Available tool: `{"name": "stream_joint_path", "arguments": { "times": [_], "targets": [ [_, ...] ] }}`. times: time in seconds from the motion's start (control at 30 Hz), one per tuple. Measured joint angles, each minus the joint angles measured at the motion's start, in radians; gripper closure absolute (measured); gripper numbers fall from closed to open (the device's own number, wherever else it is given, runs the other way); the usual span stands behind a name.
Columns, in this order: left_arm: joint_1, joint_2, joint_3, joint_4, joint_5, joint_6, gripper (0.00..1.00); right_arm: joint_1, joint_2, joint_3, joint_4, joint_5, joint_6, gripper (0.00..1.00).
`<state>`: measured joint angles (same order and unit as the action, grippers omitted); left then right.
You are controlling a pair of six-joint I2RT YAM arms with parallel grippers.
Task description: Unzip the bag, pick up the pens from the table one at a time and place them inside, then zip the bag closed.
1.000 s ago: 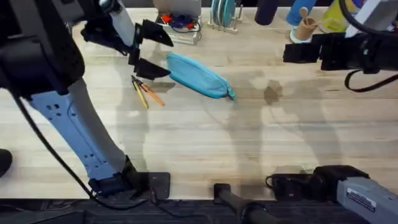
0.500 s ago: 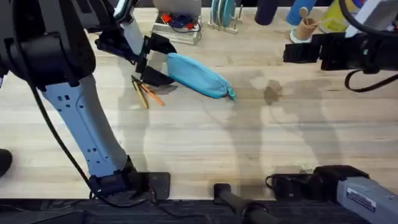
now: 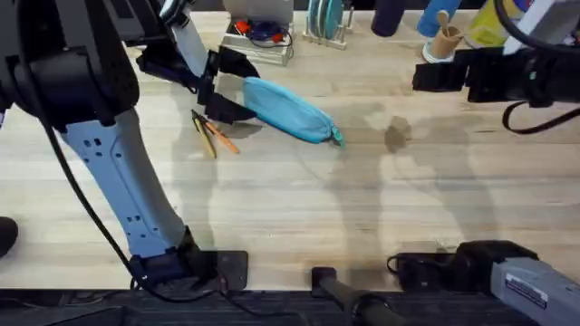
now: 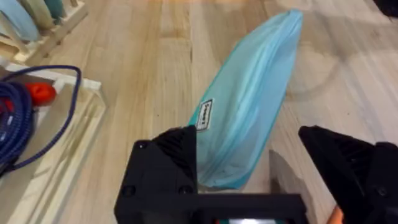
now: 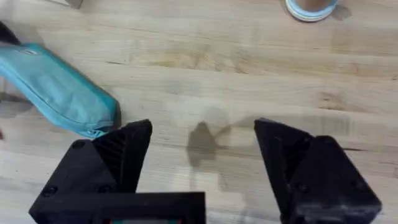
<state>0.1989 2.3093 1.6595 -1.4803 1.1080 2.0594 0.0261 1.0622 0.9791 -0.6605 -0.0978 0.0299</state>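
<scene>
Overhead, my left hand (image 3: 225,86) hangs over the far-left end of the soft, oblong teal fabric pouch (image 3: 288,109), which lies slanted on the light wooden plank bench (image 3: 362,208) toward its far left part, zipper pull (image 3: 337,138) at the end pointing to my right. My left hand's two black fingers are spread wide, one on each side of the pouch's end; I cannot tell whether either finger touches the fabric. From the left wrist, the pouch (image 4: 249,106) runs away from me between those spread fingers (image 4: 165,168), a small white label (image 4: 206,114) sewn on its side, the zipper looking closed along the top. Just beside that same end of the pouch, on the side nearer my bases, lie the thin orange and yellow pens (image 3: 211,136) with dark tips, bunched together on the bench, apart from the pouch. My right hand (image 3: 430,75) sits high at the far right of the bench, well apart from the pouch; from the right wrist its black fingers (image 5: 118,155) stand spread with nothing between them over bare wood, the pouch (image 5: 59,90) lying off to one side.
</scene>
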Motion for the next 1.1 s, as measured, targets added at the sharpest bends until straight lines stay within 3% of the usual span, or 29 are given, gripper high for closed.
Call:
{"name": "stream_joint_path", "arguments": {
  "times": [0.73,0.9,0.93,1.03,1.1],
  "targets": [
    [0.000,0.000,0.008,-0.009,0.062,0.000,0.008,0.000,0.000,0.000,0.000,0.000,0.000,0.005],
    [0.000,0.000,0.008,-0.009,0.079,0.000,0.058,0.000,0.000,0.000,0.000,0.000,0.000,0.005],
    [0.000,0.000,0.008,-0.010,0.079,0.000,0.090,0.000,0.000,0.000,0.000,0.000,0.000,0.005],
    [0.000,0.000,0.008,-0.012,0.082,0.000,0.481,0.000,0.000,0.000,0.000,0.000,0.000,0.005],
    [0.000,0.000,0.008,-0.008,0.082,0.000,0.811,0.000,0.000,0.000,0.000,0.000,0.000,0.005]
  ]
}}
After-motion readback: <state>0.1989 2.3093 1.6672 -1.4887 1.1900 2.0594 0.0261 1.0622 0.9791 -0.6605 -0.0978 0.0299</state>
